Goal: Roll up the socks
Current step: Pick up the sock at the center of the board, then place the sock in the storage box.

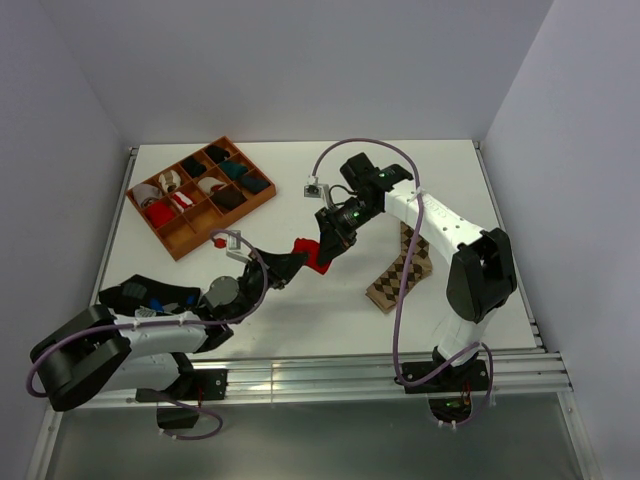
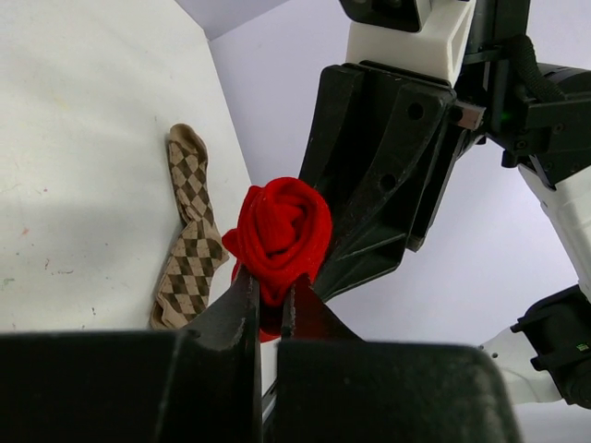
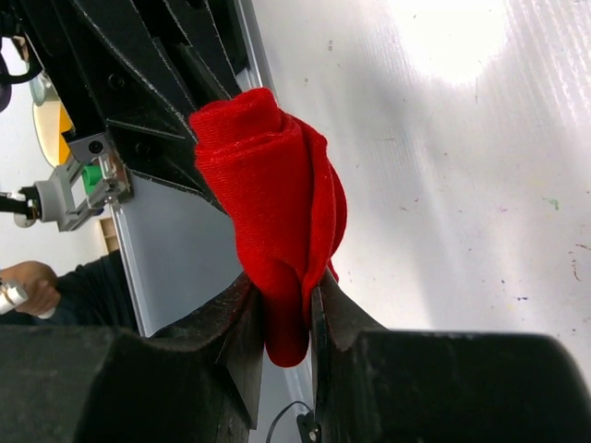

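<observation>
Clamping the left gripper from the near left onto the lower edge of the red sock, jaws squeezed tight on fabric. Holding that sock as a coiled bundle in the air above the table, between both arms near the centre. Gripping the same bundle from the far side with the right gripper, jaws closed on its loose tail. Judging the step as finishing the first roll, probably calling for anchoring the coil with one gripper while drawing the cuff over it with the other. Leaving the argyle sock lying flat and unrolled to the right, under the right arm. Passing over the wooden compartment tray at the far left.
</observation>
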